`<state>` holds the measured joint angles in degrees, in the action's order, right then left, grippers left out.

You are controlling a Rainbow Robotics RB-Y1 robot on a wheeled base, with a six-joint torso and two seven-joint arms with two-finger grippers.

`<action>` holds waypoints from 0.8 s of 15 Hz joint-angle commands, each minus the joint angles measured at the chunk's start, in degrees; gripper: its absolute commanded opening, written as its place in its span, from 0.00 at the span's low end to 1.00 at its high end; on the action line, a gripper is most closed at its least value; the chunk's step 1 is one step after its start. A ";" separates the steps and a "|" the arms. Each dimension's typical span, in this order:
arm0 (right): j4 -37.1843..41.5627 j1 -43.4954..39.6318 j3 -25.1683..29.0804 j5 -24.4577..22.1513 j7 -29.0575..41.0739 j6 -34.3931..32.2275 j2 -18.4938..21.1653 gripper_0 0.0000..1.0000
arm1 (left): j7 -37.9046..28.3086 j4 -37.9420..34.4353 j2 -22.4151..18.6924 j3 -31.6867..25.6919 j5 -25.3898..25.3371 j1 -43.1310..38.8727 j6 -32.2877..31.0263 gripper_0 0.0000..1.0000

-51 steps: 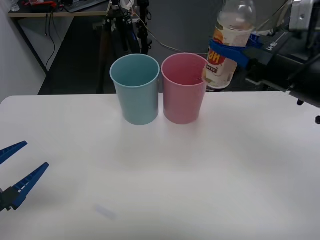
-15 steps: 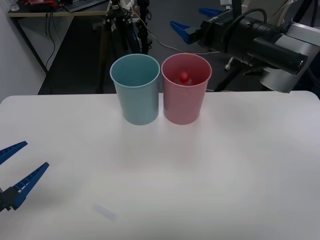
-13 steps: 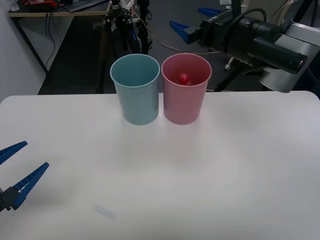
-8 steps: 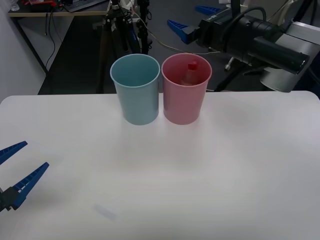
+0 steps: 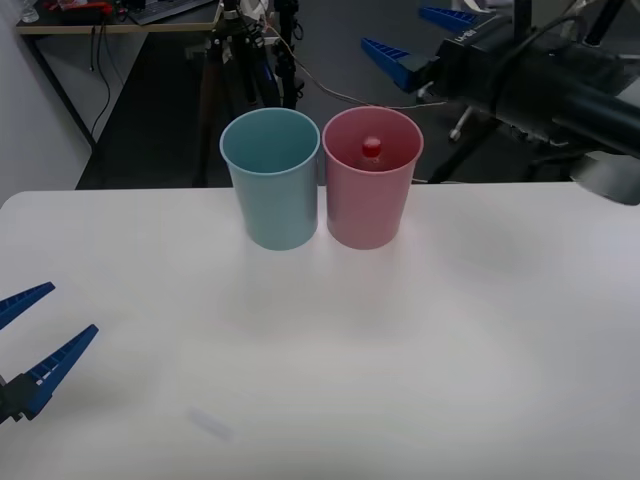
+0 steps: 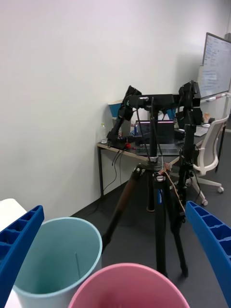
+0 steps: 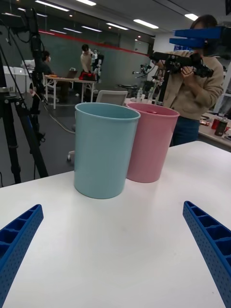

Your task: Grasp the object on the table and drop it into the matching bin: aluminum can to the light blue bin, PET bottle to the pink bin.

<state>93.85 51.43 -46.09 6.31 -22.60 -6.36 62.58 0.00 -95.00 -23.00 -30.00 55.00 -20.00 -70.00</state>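
The PET bottle sits inside the pink bin point(image 5: 367, 200), with just its red cap point(image 5: 371, 146) showing below the rim. The light blue bin point(image 5: 271, 190) stands touching the pink one on its left, at the back of the white table point(image 5: 400, 350). My right gripper point(image 5: 420, 40) hangs open and empty above and to the right of the pink bin, behind the table's far edge. From the right wrist, both rims lie below the right gripper point(image 6: 114, 207): light blue bin point(image 6: 53, 260), pink bin point(image 6: 127, 288). My left gripper point(image 5: 40, 335) rests open at the table's near left; the left gripper point(image 7: 113, 207) faces the light blue bin point(image 7: 103, 149) and pink bin point(image 7: 149, 142).
A black tripod point(image 5: 225, 60) stands on the floor just behind the bins, also the tripod point(image 6: 154, 192) ahead of the right wrist. A desk point(image 5: 100, 25) with cables is at the back left. The table spreads bare in front of the bins.
The bottle, held earlier by the right gripper beside the pink bin, now lies inside that bin, its cap lower than half a second ago. The open right gripper has drawn away to the right.
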 commanded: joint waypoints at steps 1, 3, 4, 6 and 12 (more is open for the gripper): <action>6.43 -7.66 6.36 -1.30 0.02 -0.15 3.68 1.00 | 0.00 0.00 0.00 0.00 0.00 0.00 0.00 1.00; 10.13 -12.67 10.67 -2.35 0.28 -0.41 5.53 1.00 | 0.00 0.00 0.00 0.00 0.00 0.00 0.00 1.00; 11.88 -15.57 12.78 -2.97 0.46 -0.50 6.32 1.00 | 0.00 0.00 0.00 0.00 0.00 0.00 0.00 1.00; 14.43 -20.49 17.00 -3.93 0.72 -1.29 7.20 1.00 | 0.00 0.00 0.00 0.00 0.00 0.00 0.00 1.00; 22.43 -36.58 30.27 -7.80 1.07 -1.99 7.82 1.00 | 0.00 0.00 0.00 0.00 0.00 0.00 0.00 1.00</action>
<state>115.37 16.83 -17.35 -1.04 -21.60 -8.34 70.46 0.00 -95.00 -23.00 -30.00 55.00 -20.00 -70.00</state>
